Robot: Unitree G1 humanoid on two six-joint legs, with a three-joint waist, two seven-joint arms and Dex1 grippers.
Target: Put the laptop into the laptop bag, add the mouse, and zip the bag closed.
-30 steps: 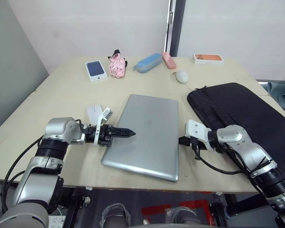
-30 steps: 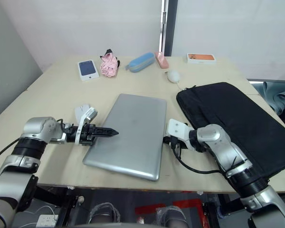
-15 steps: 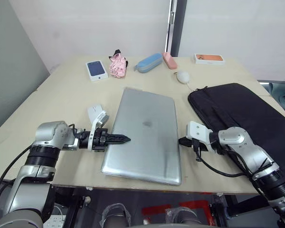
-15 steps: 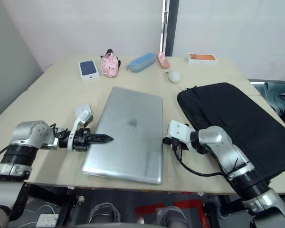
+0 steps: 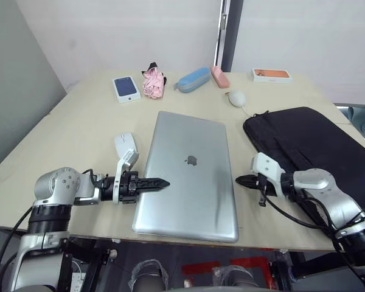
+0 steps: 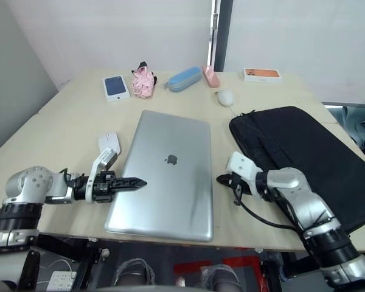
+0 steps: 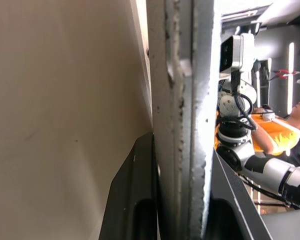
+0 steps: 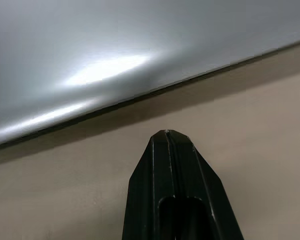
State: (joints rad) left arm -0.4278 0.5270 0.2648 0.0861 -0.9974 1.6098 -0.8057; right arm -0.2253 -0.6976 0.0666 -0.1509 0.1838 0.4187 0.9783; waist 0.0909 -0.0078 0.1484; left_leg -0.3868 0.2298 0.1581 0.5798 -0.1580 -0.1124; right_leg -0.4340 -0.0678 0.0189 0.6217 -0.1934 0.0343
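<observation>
The silver-grey laptop [image 5: 188,176] lies closed, its left side held up off the table, logo up, near the front edge. My left gripper [image 5: 160,182] is shut on its left edge; the left wrist view has that edge [image 7: 180,100] between my two black fingers [image 7: 137,200]. The right gripper [image 5: 239,180] is shut and empty, its tip on the table just off the laptop's right edge [image 8: 115,65], a small gap apart. To the right lies the black laptop bag [image 5: 313,146], flat. The white mouse [image 5: 125,144] rests left of the laptop, behind my left gripper.
At the back of the table stand a blue phone box [image 5: 126,89], a pink cloth [image 5: 151,82], a blue case [image 5: 192,79], a small pink case [image 5: 219,77], an orange-topped box [image 5: 271,74] and a rounder white lump [image 5: 235,98] with a cord.
My left gripper has closed on the laptop's left edge. The laptop has swung squarer to the table's front edge. The right gripper tip now stands slightly off the right edge.
</observation>
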